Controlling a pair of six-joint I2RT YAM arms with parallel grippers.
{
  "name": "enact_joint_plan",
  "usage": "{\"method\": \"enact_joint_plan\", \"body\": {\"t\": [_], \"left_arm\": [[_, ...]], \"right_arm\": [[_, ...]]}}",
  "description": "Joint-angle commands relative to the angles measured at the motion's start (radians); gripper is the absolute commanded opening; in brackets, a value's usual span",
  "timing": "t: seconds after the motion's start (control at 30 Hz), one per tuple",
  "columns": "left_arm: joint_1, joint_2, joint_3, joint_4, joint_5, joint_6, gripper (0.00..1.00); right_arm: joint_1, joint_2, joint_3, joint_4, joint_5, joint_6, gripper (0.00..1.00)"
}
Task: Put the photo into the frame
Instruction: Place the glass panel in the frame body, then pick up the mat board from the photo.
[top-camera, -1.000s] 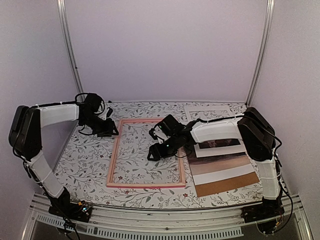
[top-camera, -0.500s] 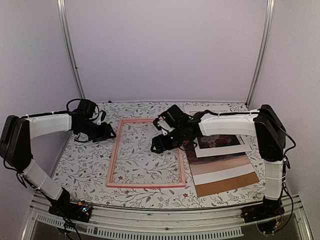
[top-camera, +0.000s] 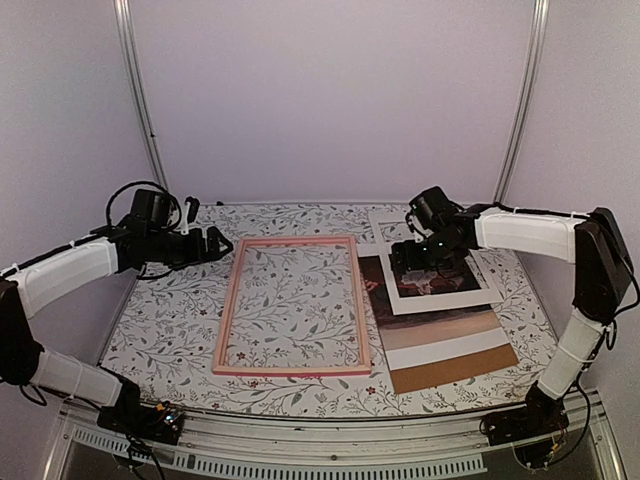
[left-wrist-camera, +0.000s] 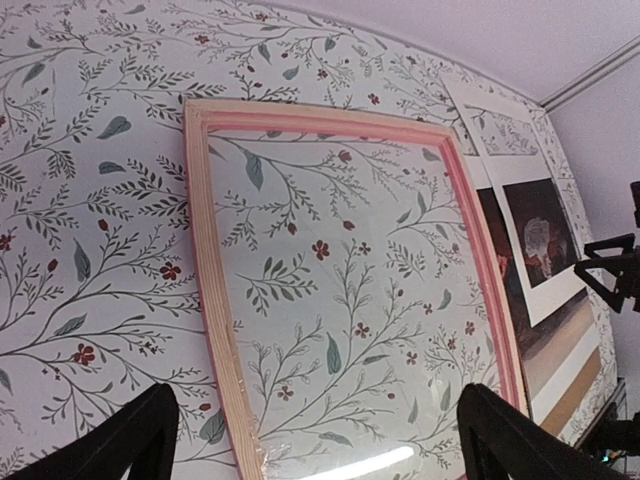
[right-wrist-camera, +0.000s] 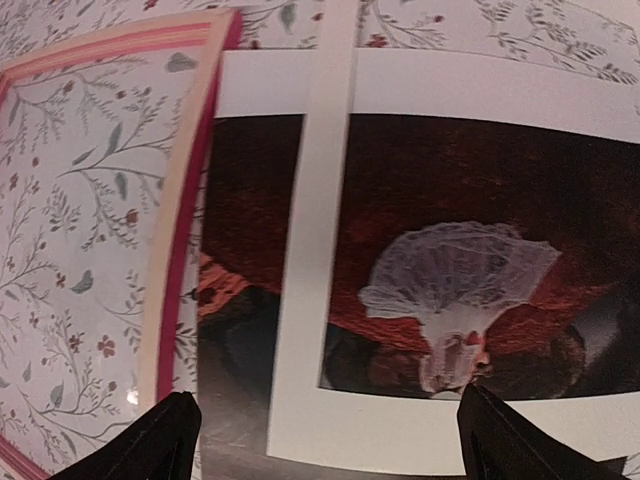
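**Operator:** Which arm takes the photo, and where does it lie?

**Guide:** Use the right arm. The photo (top-camera: 372, 294) lies flat on the bench (top-camera: 165, 330), just beside the right rail of the frame (top-camera: 229, 305). Your right gripper (top-camera: 418, 266) hangs directly over it, fingers spread wide and holding nothing. Your left gripper (top-camera: 218, 244) is also spread and empty. It sits off the frame's far left corner, with the whole frame between it and the photo.

**Operator:** How is the photo oriented?

**Guide:** Its long axis runs near to far, roughly parallel to the frame's long rails. The move into the frame is therefore a sideways shift to your left, with little turning needed. Note that the white mat (top-camera: 440, 303) lies on top of the photo, slightly skewed. It covers only the far part of the photo, leaving bare the near part, a dark strip along the left edge and the part seen through the mat's window. The backing board (top-camera: 455, 368) lies nearer to you, partly under that stack. Whether the photo's left edge touches the frame rail cannot be told.

**Operator:** What differs from one second ago?

**Guide:** The right gripper was then low over the inside of the frame, near its middle. It has since swung right and farther from you, to the mat and photo. The left gripper has drawn back from the far left corner. The frame lies where it did.
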Motion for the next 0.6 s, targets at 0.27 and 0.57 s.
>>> {"method": "enact_joint_plan", "body": {"t": [0.27, 0.57], "left_arm": [[-0.090, -0.046, -0.062, 0.085, -0.014, -0.053, 0.95], [-0.118, -0.064, -0.099, 0.116, -0.032, -0.076, 0.86]], "right_arm": [[-0.177, 0.021, 0.092, 0.056, -0.085, -0.082, 0.89], [-0.177, 0.287, 0.316, 0.072, -0.210, -0.095, 0.80]]}}
